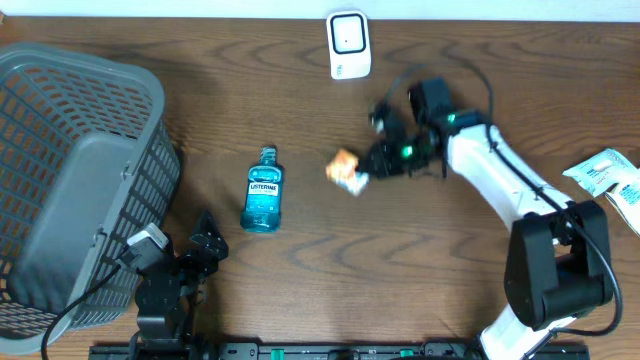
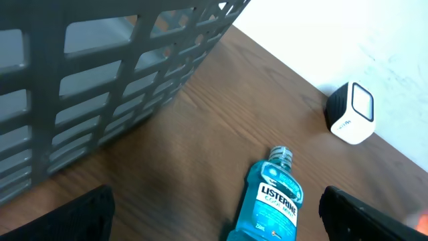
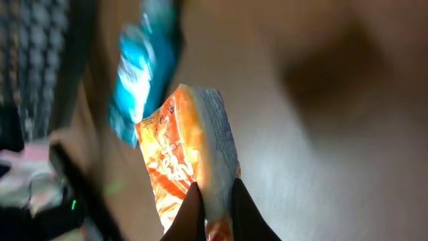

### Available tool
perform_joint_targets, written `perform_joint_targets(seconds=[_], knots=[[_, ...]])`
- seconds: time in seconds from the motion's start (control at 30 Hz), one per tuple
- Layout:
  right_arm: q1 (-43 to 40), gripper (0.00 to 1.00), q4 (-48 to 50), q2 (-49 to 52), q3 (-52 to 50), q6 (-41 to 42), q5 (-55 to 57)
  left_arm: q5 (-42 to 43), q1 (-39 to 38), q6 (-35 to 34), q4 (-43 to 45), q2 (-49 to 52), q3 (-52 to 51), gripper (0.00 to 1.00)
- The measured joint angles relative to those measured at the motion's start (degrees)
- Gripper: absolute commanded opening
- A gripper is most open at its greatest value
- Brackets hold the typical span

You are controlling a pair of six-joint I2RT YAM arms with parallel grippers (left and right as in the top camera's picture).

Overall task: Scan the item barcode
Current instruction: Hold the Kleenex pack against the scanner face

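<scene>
Right claw [image 3: 215,215] clamped on an orange packet [image 1: 345,172]
The packet hangs over the bench [image 1: 320,250], right of the mouthwash bottle [image 1: 263,190] and apart from the white scanner [image 1: 348,45]; the left claw [image 1: 208,248] gapes wide, holding nothing, near the basket [image 1: 70,120].

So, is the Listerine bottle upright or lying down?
Lying down. The Listerine bottle rests flat on the table, label facing up.
</scene>
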Motion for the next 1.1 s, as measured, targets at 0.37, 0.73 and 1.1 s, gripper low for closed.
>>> perform_joint_targets(seconds=[0.37,0.73,1.1], knots=[[5.2,0.01,9.0,-1.1,14.0,0.3,33.6,0.0,0.0,0.0,0.0,0.0,0.0,0.98],[6.0,0.01,22.9,7.5,19.7,0.5,51.5,0.0,0.0,0.0,0.0,0.0,0.0,0.98],[6.5,0.01,22.1,29.3,43.3,-0.5,58.8,0.0,0.0,0.0,0.0,0.0,0.0,0.98]])
